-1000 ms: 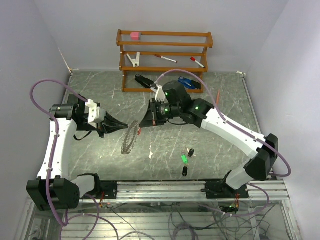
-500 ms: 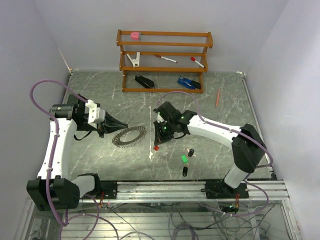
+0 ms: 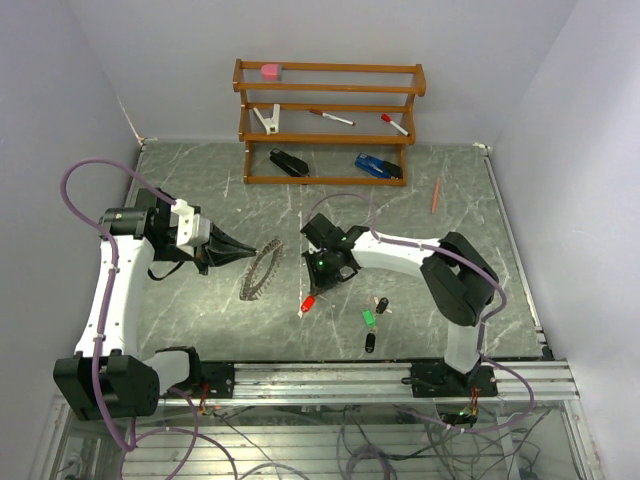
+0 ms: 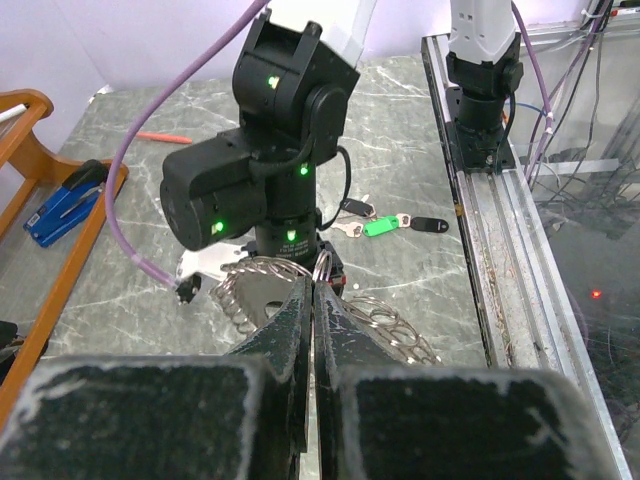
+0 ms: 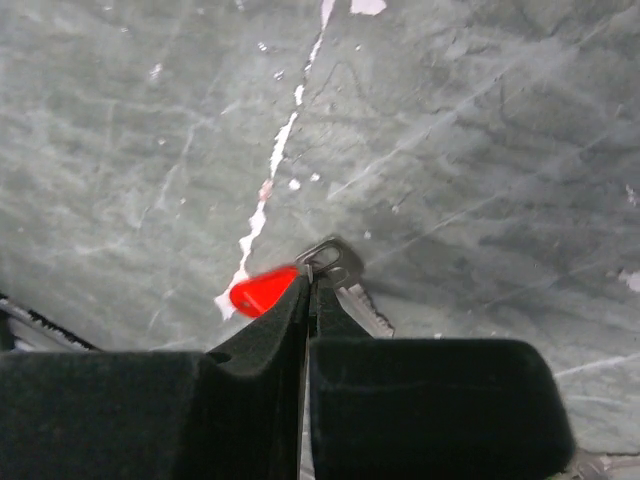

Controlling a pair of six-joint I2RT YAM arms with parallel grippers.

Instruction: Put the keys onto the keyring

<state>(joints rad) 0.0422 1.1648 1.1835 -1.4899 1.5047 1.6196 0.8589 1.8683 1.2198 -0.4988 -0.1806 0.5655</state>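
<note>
Status: nothing is threaded as far as I can see. Left hand (image 3: 243,251) is clamped on the rim of the keyring (image 3: 262,268), holding it up off the bench (image 3: 200,190), tilted on edge. No key hangs on it in the top view or the left wrist view.

Right hand (image 5: 307,292) is clenched, tips pointing down at the bench just right of the keyring. The red key (image 3: 308,302) sits right at those tips, far below the keyring and to its right. In the right wrist view the red head is on one side of the tips and the metal blade on the other. I can't tell if it's pinched or just lying under them. My read: first key is still down at the bench, far below the ring, not on.

Left to do: all four keys. The green key (image 3: 368,317), black key (image 3: 381,304) and second black key (image 3: 369,343) lie loose in a cluster further right of the keyring, past the red one.

Clutter: the wooden rack (image 3: 330,138) with markers (image 3: 330,117) sits well behind the keyring, and an orange pencil (image 3: 436,195) lies far to its right and rear. Neither is in the working lane.

The real obstruction is the right arm's wrist body. It crowds the keyring, fills the left wrist view and sits behind the ring. I also can't see where the ring opens.
</note>
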